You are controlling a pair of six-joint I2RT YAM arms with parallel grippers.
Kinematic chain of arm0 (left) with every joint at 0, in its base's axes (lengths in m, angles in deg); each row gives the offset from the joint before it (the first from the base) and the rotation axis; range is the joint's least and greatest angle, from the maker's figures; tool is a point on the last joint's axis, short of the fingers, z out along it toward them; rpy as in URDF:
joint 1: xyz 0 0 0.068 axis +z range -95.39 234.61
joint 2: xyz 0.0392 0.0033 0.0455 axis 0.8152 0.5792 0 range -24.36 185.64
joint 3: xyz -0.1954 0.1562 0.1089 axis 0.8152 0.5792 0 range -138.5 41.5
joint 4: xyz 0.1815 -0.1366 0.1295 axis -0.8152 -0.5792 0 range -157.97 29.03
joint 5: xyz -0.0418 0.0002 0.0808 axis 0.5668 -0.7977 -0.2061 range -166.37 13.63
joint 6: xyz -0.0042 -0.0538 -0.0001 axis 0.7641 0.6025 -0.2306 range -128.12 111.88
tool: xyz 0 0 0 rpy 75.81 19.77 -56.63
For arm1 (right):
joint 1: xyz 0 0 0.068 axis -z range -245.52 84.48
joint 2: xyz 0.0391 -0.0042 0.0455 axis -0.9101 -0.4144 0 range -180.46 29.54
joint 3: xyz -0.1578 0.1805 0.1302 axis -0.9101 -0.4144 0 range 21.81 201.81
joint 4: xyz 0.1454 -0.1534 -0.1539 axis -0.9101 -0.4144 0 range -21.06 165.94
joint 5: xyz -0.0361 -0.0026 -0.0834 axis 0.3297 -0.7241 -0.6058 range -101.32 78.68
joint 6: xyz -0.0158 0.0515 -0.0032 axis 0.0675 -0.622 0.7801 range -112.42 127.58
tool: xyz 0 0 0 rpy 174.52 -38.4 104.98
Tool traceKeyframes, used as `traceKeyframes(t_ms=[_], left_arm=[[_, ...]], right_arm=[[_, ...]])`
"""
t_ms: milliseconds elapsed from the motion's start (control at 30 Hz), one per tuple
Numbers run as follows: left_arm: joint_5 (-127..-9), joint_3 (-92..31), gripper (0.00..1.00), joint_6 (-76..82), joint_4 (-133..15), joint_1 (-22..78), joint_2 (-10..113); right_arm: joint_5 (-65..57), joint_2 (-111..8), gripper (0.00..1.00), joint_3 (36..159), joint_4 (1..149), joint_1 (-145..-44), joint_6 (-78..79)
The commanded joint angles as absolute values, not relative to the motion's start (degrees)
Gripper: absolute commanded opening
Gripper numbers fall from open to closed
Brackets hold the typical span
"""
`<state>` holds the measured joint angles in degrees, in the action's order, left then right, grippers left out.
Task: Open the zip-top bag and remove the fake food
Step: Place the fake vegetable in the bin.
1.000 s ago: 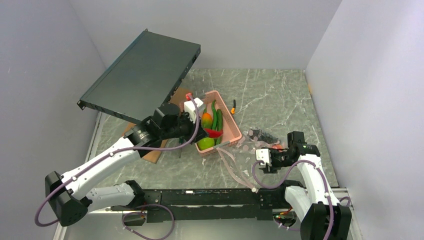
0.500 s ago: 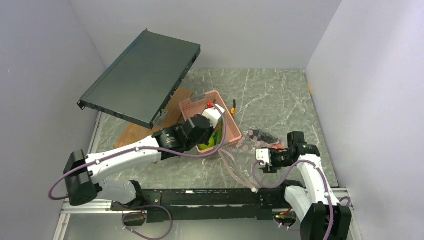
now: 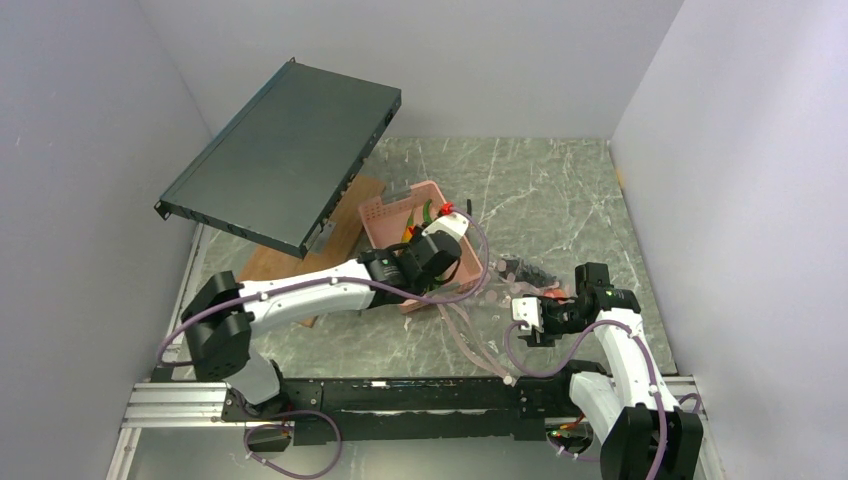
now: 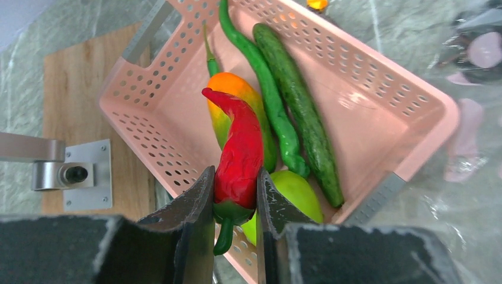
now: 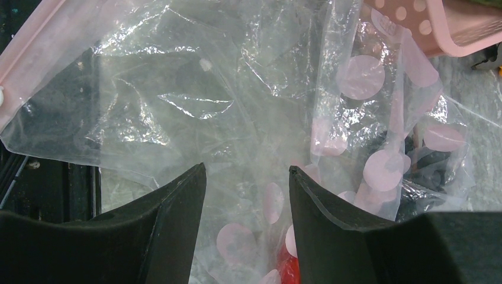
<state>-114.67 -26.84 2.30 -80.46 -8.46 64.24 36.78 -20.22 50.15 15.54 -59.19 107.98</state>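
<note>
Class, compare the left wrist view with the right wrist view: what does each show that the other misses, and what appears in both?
Only the left wrist view: the left fingers shut on a red pepper, with a cucumber, a lime-green apple and a wooden board beyond. Only the right wrist view: the right fingers standing apart over the zip-top bag, its pink zip strip, and a red piece seen through the plastic. Both: the pink basket and part of that pink-dotted bag.
</note>
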Motion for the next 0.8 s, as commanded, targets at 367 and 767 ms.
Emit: traceKeyframes(t_ms=[367,767], left_arm=[[-136.36,-34.53,0.04,9.25,-89.15,-8.85,77.91],[-139.15,-36.07,0.67,10.82,-90.29,-8.77,83.61]], right_arm=[[39.66,-19.6,0.56,50.42,14.12,-58.69,110.13],[39.66,-19.61,0.56,50.42,14.01,-58.5,110.32]])
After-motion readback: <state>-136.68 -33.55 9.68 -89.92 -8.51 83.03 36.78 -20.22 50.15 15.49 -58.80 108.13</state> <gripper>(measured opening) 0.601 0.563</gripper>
